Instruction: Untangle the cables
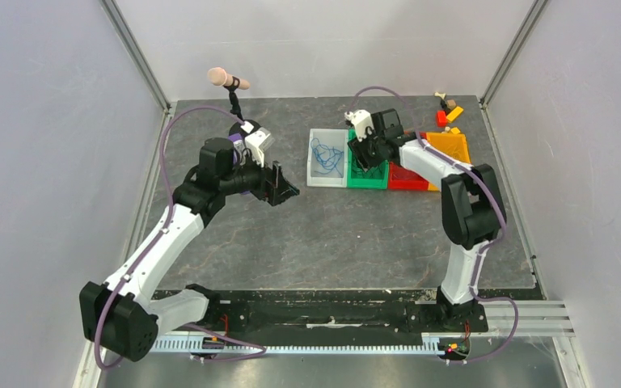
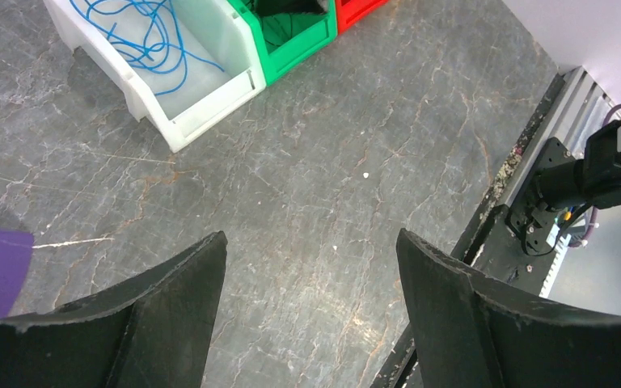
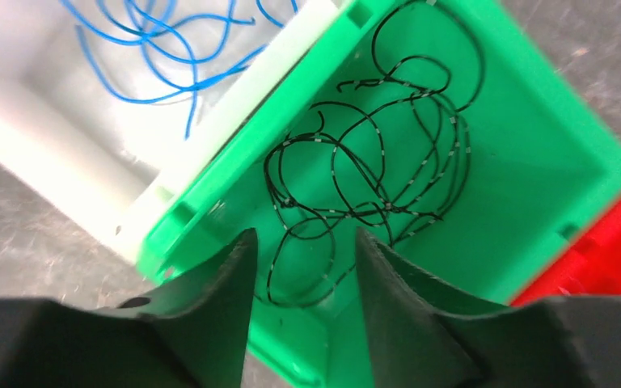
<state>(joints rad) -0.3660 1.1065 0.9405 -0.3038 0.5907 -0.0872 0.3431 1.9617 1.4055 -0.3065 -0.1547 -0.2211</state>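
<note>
A thin black cable (image 3: 372, 162) lies in loose loops on the floor of the green bin (image 3: 534, 162). My right gripper (image 3: 306, 234) hangs just above it, open, with nothing between its fingers. A blue cable (image 3: 170, 48) lies curled in the white bin (image 3: 48, 121) beside it. In the top view my right gripper (image 1: 364, 153) hovers over the green bin (image 1: 368, 179) and hides most of what is inside. My left gripper (image 2: 311, 238) is wide open over bare table, to the left of the white bin (image 1: 327, 158).
A red bin (image 1: 408, 176) and an orange bin (image 1: 449, 145) continue the row to the right of the green one. Small coloured blocks (image 1: 447, 113) lie at the back right corner. A pink-tipped stand (image 1: 226, 78) rises behind my left arm.
</note>
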